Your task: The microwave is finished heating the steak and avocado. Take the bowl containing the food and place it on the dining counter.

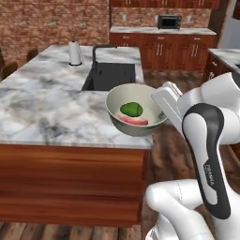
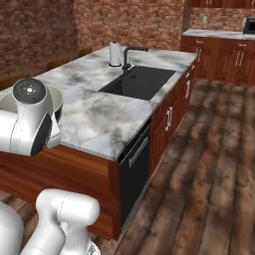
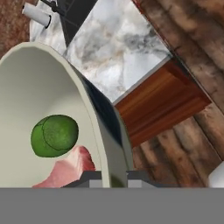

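Over counter (image 1: 42,112): bowl (image 1: 123,126) w/ avocado (image 1: 131,109), steak (image 1: 135,122).

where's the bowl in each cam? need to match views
Left base view: bowl centre, held at its right rim by the gripper, over the near corner of the dining counter.
Right base view: bowl at far left, mostly behind the arm; just its rim shows.
Hand view: bowl fills the left, avocado and steak inside.
Shared landmark: the black sink.

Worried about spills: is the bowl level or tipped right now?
Tipped. In the left base view the bowl leans its mouth toward the camera, held by its rim in the tool; avocado and steak remain inside.
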### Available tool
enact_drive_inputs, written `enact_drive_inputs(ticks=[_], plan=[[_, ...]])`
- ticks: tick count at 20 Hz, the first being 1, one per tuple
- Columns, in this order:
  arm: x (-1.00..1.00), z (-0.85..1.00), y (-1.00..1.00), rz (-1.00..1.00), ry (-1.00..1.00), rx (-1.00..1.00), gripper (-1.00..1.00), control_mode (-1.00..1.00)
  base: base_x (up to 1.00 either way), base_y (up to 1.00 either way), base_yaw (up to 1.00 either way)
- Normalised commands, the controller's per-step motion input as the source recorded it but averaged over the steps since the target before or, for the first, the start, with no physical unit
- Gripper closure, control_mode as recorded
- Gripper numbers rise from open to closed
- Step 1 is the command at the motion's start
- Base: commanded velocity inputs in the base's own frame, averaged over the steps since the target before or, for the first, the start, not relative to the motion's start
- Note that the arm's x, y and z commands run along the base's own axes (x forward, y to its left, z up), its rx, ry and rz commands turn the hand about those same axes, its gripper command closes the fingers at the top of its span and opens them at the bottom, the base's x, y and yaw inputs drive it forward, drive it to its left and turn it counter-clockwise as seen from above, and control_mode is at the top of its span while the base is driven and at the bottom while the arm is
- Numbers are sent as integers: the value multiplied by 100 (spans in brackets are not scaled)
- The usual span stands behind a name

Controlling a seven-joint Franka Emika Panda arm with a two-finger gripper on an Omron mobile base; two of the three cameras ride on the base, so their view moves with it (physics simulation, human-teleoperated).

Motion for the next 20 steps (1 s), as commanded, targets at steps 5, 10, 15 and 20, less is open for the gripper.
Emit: enact_drive_inputs(ticks=[5, 10, 15, 20], plan=[[0, 0, 0, 0, 0, 0, 100, 100, 0, 100, -7], [0, 0, 0, 0, 0, 0, 100, 100, 0, 100, -11], [0, 0, 0, 0, 0, 0, 100, 100, 9, 100, -17], [0, 0, 0, 0, 0, 0, 100, 100, 41, 100, -30]])
